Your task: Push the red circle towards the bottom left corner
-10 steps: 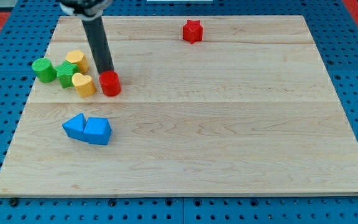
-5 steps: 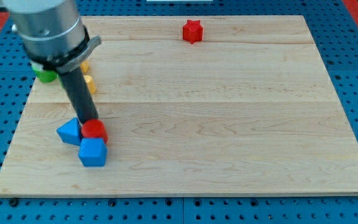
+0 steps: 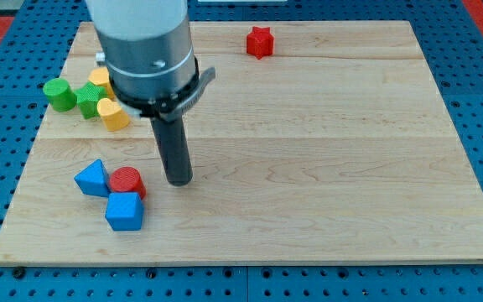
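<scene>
Rod end, my tip [image 3: 179, 180], stood bare just right of the red circle [image 3: 127, 181], not touching. Circle sat wedged between blue triangle [image 3: 92, 179] and blue cube [image 3: 124, 210]. Arm housing partly hid the yellow blocks [image 3: 112, 113]. Board's bottom-left corner [image 3: 2, 252] lay near.

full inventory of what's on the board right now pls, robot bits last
red circle: 1, red, lower left, wedged between the two blue blocks
blue triangle block: 1, blue, touching the red circle's left side
blue cube-like block: 1, blue, just below the red circle
red star block: 1, red, near the view's top, alone
green blocks: 2, green, upper left cluster
yellow blocks: 2, yellow, same cluster, one partly hidden by the arm
wooden board: 1, light wood, on blue pegboard
my tip: 1, dark rod, just right of the red circle, small gap visible
</scene>
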Robot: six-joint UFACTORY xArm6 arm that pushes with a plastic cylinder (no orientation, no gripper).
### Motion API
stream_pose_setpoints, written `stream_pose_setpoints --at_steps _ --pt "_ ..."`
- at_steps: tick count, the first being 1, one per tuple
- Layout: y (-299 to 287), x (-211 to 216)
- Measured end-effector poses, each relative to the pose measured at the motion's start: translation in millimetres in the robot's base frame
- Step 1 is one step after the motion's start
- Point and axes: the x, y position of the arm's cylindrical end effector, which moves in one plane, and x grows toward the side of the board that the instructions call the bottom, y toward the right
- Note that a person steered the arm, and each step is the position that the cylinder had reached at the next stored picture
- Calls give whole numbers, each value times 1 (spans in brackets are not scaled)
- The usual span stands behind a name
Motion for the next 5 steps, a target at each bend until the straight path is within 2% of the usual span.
stream_pose_setpoints --at_steps 2,3,5 --pt "-106 17" --pt "-118 12" --pt "-49 -34"
